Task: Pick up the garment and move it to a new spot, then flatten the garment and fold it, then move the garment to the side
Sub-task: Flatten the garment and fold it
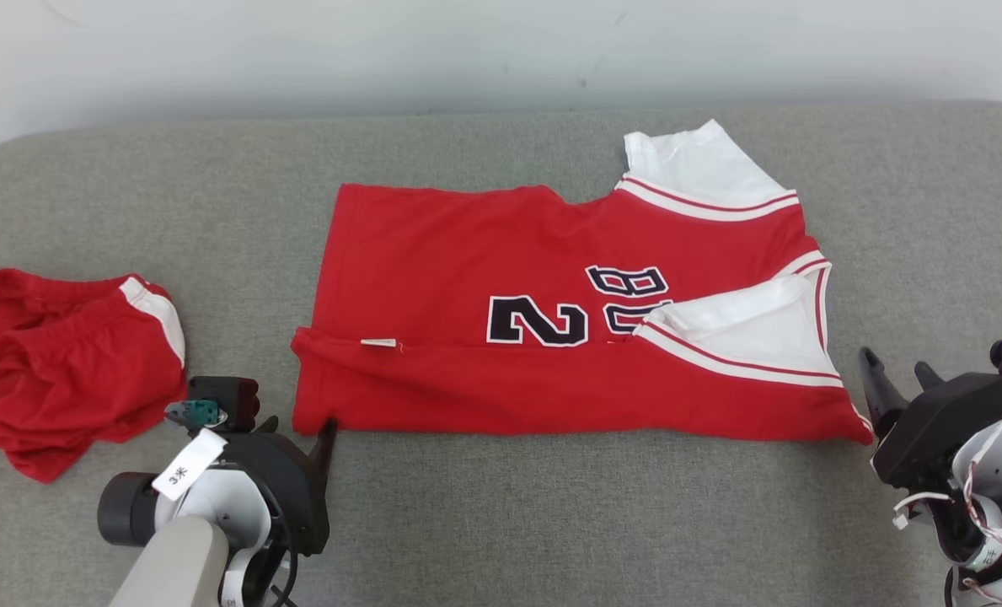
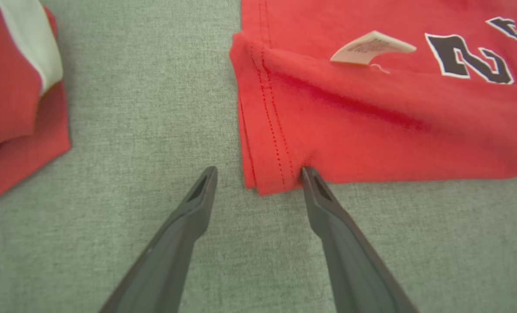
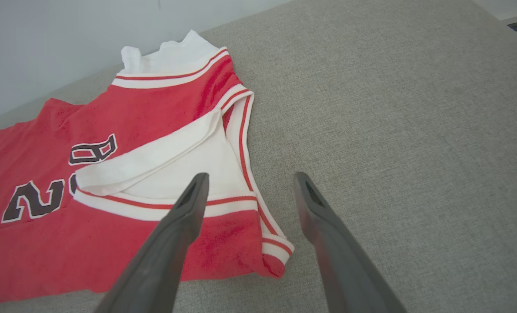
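The garment (image 1: 543, 337) is a red jersey with white trim and dark numbers, lying flat on the grey surface with its near long edge folded over. Its lower left corner (image 2: 267, 178) sits between the fingers of my left gripper (image 2: 258, 174), which is open; the right fingertip (image 2: 308, 174) touches the hem. In the head view that gripper (image 1: 298, 430) is at the jersey's near left corner. My right gripper (image 3: 249, 178) is open and raised above the jersey's near right corner (image 3: 275, 256); the head view shows this gripper (image 1: 897, 367) just right of the garment.
A crumpled pair of red shorts (image 1: 54, 362) with a white stripe lies at the left, close to my left arm; its edge (image 2: 19, 87) shows in the left wrist view. The grey padded surface (image 1: 551, 523) runs back to a pale wall (image 1: 467, 51).
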{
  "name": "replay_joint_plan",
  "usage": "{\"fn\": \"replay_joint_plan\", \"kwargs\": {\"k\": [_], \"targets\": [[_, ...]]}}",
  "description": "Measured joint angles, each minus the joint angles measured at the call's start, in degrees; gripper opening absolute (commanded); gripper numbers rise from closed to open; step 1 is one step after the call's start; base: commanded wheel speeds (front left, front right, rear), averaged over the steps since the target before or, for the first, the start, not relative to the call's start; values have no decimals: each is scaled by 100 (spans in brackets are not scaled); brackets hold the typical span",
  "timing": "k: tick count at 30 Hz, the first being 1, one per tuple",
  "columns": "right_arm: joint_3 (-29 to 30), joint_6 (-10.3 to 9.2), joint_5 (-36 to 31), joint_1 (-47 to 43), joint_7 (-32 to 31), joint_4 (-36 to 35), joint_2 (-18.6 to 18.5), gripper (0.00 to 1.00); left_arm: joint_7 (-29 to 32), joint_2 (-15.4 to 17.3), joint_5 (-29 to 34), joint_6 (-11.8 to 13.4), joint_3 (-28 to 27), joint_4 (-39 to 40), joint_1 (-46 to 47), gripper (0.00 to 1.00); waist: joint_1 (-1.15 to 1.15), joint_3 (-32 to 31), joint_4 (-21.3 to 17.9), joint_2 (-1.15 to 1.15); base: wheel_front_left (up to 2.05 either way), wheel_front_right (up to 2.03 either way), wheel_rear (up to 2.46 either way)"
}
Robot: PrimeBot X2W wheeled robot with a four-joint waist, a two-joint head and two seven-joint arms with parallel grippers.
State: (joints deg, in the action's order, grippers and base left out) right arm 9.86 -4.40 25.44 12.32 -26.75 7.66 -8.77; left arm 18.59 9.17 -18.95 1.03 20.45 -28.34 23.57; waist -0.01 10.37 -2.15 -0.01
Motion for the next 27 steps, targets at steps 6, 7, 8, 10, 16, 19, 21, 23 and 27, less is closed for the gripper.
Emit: {"fn": "replay_joint_plan", "kwargs": {"k": [6, 7, 8, 10, 16, 19, 21, 23, 27], "targets": [[55, -67, -126, -51, 4, 212, 43, 100, 11, -31, 1, -3, 41, -49, 42, 100, 0, 135, -39, 0, 0, 0, 0], [68, -70, -124, -51, 4, 258, 56, 100, 12, -27, 3, -3, 42, -55, 47, 100, 1, 147, -40, 0, 0, 0, 0], [78, -71, -123, -52, 4, 316, 62, 100, 13, -23, 10, -4, 42, -62, 47, 100, 0, 157, -39, 0, 0, 0, 0], [93, -73, -119, -55, 4, 393, 66, 100, 54, -20, 16, -4, 44, -71, 54, 100, 0, 174, -36, 0, 0, 0, 0], [102, -99, -108, -54, 3, 589, 136, 100, 55, -23, 16, -10, 58, -146, 137, 100, 1, 185, -18, 0, 0, 0, 0], [100, -116, -76, -53, 2, 698, 156, 100, 55, -25, 16, -11, 64, -182, 144, 100, 1, 177, -9, 1, 0, 0, 0], [94, -116, -76, -48, -2, 734, 166, 100, 55, -27, 16, -12, 68, -202, 145, 100, 1, 170, -4, 0, 0, 0, 0], [90, -116, -73, -35, -27, 790, 179, 100, 55, -30, 16, -14, 71, -221, 145, 100, 1, 162, -1, 0, 0, 0, 0], [88, -116, -41, -23, -49, 899, 181, 38, 55, -31, 16, -54, 82, -252, 145, 100, 1, 148, 4, 1, 0, 0, 0]]}}
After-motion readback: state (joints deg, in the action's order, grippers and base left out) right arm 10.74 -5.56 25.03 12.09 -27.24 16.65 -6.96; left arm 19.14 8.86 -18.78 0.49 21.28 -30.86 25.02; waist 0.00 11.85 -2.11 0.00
